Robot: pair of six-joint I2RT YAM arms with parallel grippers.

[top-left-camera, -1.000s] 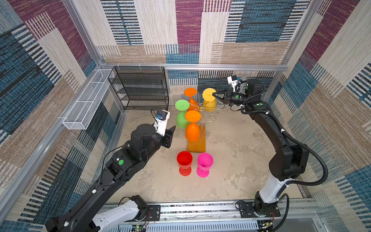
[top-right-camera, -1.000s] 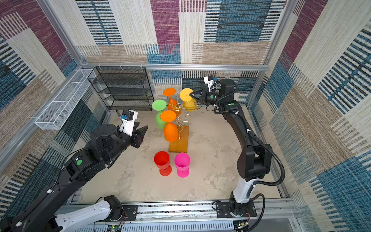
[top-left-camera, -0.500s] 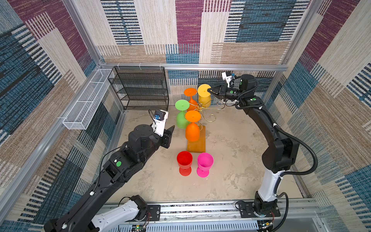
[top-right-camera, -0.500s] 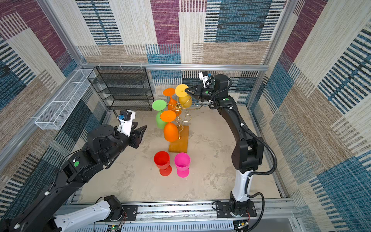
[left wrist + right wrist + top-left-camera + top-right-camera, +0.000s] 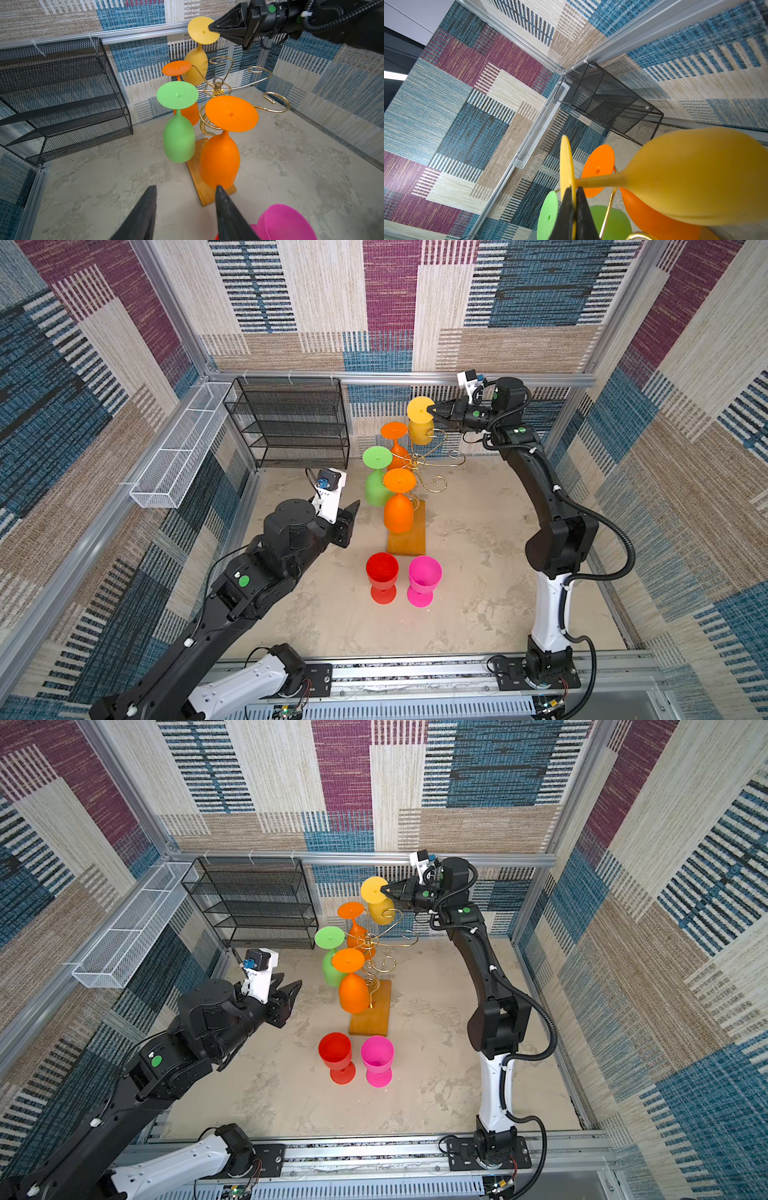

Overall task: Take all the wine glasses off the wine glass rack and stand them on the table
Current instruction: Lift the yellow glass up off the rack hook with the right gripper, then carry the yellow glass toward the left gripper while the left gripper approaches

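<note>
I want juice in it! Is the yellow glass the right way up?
No, upside down. The yellow glass has its foot on top and its bowl below, with the right gripper pinching the foot's edge.

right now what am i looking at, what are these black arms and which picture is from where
Two robot arms work over a table. Two pictures look down from overhead; the other two come from cameras on each arm's wrist. On the table stands a wire rack with a green glass and two orange glasses hanging upside down; a red glass and a pink glass stand upright near it. The right tool is shut on the foot of a yellow glass, its foot above the rack's hooks. The left tool is open and empty.
</note>
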